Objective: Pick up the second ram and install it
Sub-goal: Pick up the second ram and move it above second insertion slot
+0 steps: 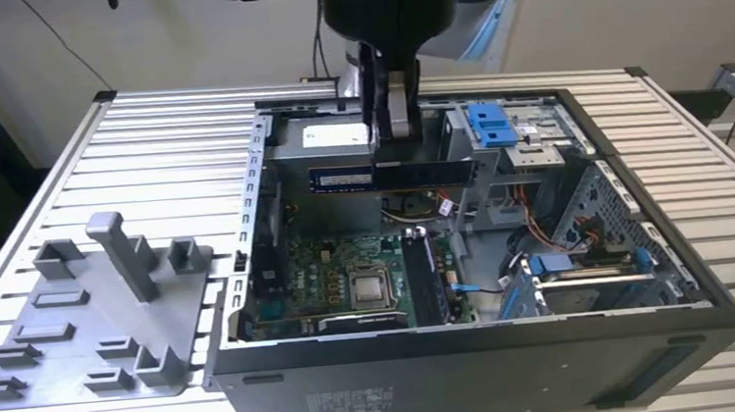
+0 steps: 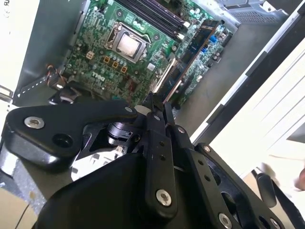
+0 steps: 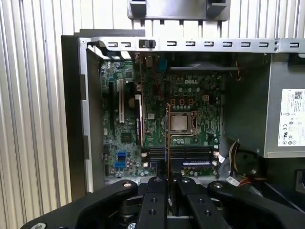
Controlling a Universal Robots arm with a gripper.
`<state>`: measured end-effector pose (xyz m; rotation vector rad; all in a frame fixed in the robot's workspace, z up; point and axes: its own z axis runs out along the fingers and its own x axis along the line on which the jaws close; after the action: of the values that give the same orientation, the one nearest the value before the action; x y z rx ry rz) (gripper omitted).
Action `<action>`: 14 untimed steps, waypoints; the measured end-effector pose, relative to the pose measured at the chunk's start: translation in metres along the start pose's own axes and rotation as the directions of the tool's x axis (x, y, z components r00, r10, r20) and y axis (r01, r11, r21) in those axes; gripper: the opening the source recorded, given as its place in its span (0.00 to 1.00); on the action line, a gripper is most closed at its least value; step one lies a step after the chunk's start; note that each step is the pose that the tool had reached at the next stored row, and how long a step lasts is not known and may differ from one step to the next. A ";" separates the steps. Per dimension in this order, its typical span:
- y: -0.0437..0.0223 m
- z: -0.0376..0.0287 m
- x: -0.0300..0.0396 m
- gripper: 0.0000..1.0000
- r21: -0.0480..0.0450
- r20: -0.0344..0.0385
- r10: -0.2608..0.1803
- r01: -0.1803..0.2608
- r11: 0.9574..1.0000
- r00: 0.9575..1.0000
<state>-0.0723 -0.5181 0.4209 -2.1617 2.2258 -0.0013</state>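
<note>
In the exterior view my gripper (image 1: 397, 156) hangs over the open computer case (image 1: 485, 364), shut on the second ram (image 1: 339, 179). The ram is a long dark blue-green stick held level and on edge above the motherboard (image 1: 334, 277). In both wrist views the ram (image 2: 190, 52) (image 3: 167, 138) shows edge-on as a thin strip running out from between the shut fingers (image 2: 153, 125) (image 3: 157, 191). It hangs above the board near the processor socket (image 3: 180, 123) and the black memory slots (image 3: 183, 153). The ram is apart from the slots.
A grey plastic fixture tray (image 1: 40, 379) with an upright post (image 1: 122, 255) lies on the slatted table at the exterior view's left. Inside the case are the power supply (image 3: 286, 119), blue drive-bay clips (image 1: 493, 122), cables (image 1: 529, 252) and the case walls.
</note>
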 end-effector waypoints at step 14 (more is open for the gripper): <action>-0.0196 0.0006 -0.0006 0.14 0.000 0.000 0.000 0.000 1.000 1.000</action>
<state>-0.0527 -0.5181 0.4208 -2.1617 2.2257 -0.0013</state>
